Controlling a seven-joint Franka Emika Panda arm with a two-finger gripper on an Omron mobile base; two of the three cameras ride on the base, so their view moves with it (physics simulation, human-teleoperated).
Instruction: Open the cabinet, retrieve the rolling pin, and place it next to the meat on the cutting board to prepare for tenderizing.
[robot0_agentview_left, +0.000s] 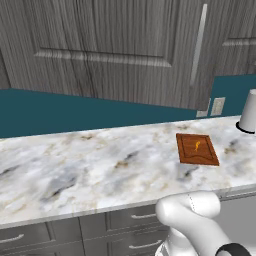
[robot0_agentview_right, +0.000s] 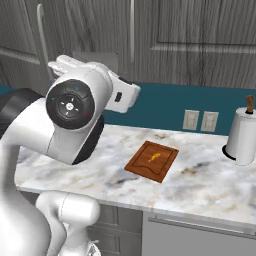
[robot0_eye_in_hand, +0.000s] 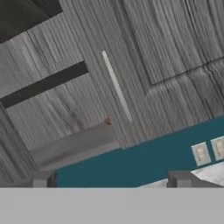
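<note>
Fingertips (robot0_eye_in_hand: 41, 179) stand far apart at the bottom of the hand view, so the gripper (robot0_eye_in_hand: 111, 179) is wide open and holds nothing. Straight ahead of it is the cabinet (robot0_eye_in_hand: 166, 48), with a slim silver handle (robot0_eye_in_hand: 116, 85) running along the door facing the hand. Ahead and to the left of that handle lies the grey shelf (robot0_eye_in_hand: 74, 144), and at its end, just beside the door edge, a small brown tip (robot0_eye_in_hand: 107, 120) peeks out. It is probably the rolling pin, but so little shows that its long axis cannot be told. The reach turns on this: the pin sits straight ahead of the gap between the jaws, on the shelf. The base views add what the hand camera misses: the cutting board (robot0_agentview_right: 151, 161) on the marble counter (robot0_agentview_left: 100, 165), well below the hand, with the meat (robot0_agentview_right: 151, 158) at its middle.
</note>
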